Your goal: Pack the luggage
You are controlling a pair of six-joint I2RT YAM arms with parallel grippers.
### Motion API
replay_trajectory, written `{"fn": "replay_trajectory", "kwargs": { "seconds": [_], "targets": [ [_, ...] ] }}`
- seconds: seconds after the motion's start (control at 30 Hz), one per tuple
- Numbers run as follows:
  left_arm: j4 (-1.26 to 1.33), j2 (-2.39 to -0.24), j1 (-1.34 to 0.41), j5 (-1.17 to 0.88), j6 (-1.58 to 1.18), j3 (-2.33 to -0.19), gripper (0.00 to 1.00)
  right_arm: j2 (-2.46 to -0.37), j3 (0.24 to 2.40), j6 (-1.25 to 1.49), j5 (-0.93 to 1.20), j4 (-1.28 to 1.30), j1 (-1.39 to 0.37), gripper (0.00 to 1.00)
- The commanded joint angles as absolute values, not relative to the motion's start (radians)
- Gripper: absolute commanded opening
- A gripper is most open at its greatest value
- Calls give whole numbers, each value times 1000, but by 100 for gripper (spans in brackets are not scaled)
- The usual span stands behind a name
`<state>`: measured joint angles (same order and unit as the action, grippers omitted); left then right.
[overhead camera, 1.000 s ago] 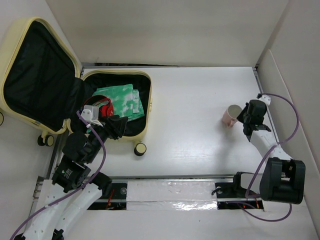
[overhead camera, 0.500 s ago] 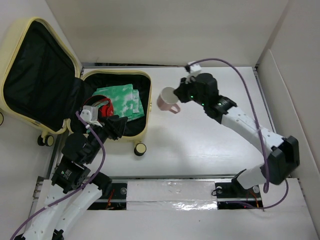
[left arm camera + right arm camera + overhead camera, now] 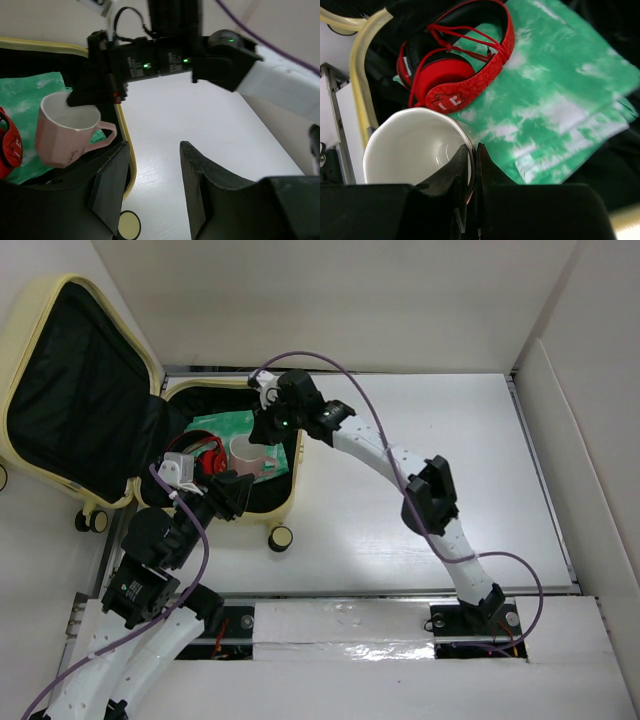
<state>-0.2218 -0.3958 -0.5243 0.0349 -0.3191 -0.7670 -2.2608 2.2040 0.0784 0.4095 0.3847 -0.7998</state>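
The pale-yellow luggage [image 3: 292, 502] lies open at the left, its lid [image 3: 40, 300] propped up. Inside lie a green-and-white cloth [image 3: 225, 425] and red headphones [image 3: 210, 452]. My right gripper [image 3: 262, 436] is shut on the rim of a pink mug [image 3: 245, 452] and holds it over the cloth inside the luggage. The right wrist view shows the mug [image 3: 415, 150], the headphones [image 3: 455, 80] and the cloth [image 3: 555, 105]. My left gripper [image 3: 232, 492] is open and empty at the luggage's near rim; its view shows the mug [image 3: 67, 130] and luggage rim [image 3: 125, 145].
A cream-and-black caster wheel [image 3: 281, 538] sits below the luggage's near right corner, also in the left wrist view [image 3: 129, 225]. White walls enclose the table [image 3: 420, 490] at the back and right. A metal rail [image 3: 350, 592] runs along the near edge.
My right arm has swung left across the table with the pink mug, from the far right to above the cloth in the luggage. The left arm has barely moved.
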Motion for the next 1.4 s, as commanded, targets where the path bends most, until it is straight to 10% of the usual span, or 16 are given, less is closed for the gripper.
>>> {"fn": "replay_trajectory", "kwargs": {
  "seconds": [0.0,0.2,0.43,0.63,0.77,0.8,0.83,0.9,1.17,1.37],
  "targets": [
    [-184,-393,-529,34,-324,-785,42,-2383,2485,112,534,411,-781,0],
    [-186,-403,-529,37,-324,-787,42,-2548,2527,331,510,224,-675,4],
    [-183,-431,-529,46,-324,-787,42,-2501,2507,371,324,101,-664,73],
    [-184,-456,-529,78,-322,-790,42,-2396,2453,348,290,44,-646,92],
    [-183,-463,-529,126,-324,-787,42,-2231,2243,290,307,-4,-646,74],
    [-183,-465,-529,149,-324,-787,41,-2126,2168,270,310,-44,-646,59],
    [-183,-471,-529,161,-324,-787,41,-2065,1994,261,305,-107,-655,23],
    [-187,-479,-529,193,-330,-788,40,-1876,1805,236,292,-167,-664,0],
    [-241,-583,-463,377,-434,-828,5,-1347,918,245,173,-347,-738,0],
    [-333,-681,-416,613,-503,-934,4,-1074,759,181,94,-178,-749,0]
  ]
}}
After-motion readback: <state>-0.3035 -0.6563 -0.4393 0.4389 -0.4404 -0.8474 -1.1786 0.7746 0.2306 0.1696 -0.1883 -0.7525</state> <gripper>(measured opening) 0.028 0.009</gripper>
